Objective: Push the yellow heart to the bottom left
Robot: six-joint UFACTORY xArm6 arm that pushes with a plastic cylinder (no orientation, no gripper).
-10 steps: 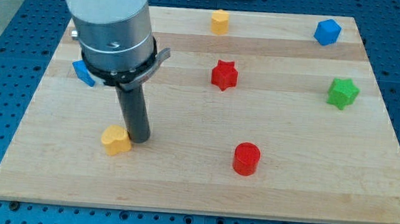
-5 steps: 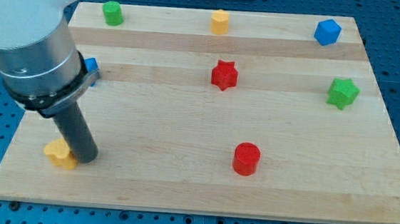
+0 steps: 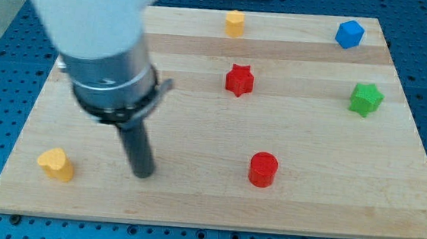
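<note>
Now, starting at the view's left, the yellow heart [image 3: 55, 163] lies near the bottom-left corner of the wooden board [image 3: 192, 202], close to the left edge and a little above the bottom edge. It sits alone, touching nothing. To its right, well clear of it with bare wood between, my tip [image 3: 143, 174] rests on the board at about the same height in the view as the heart. The dark rod rises from the tip, leaning slightly to the view's left, into the grey and white body of the arm [image 3: 104, 50], which looks blurred and covers much of the board's upper left. The rod has no fingers or jaws, so nothing spreads or pinches; the tip merely stands free of every block.

Further right, a yellow block [image 3: 235, 22], roughly hexagonal, sits at the board's top edge near the middle. Below it is a red star [image 3: 239, 80], and lower again, slightly right, a red cylinder [image 3: 263, 170]. Toward the view's right, a blue cube [image 3: 349, 34] sits near the top-right corner, and a green star [image 3: 366, 99] lies below it near the right edge. All these blocks are well apart from one another and from the tip.
</note>
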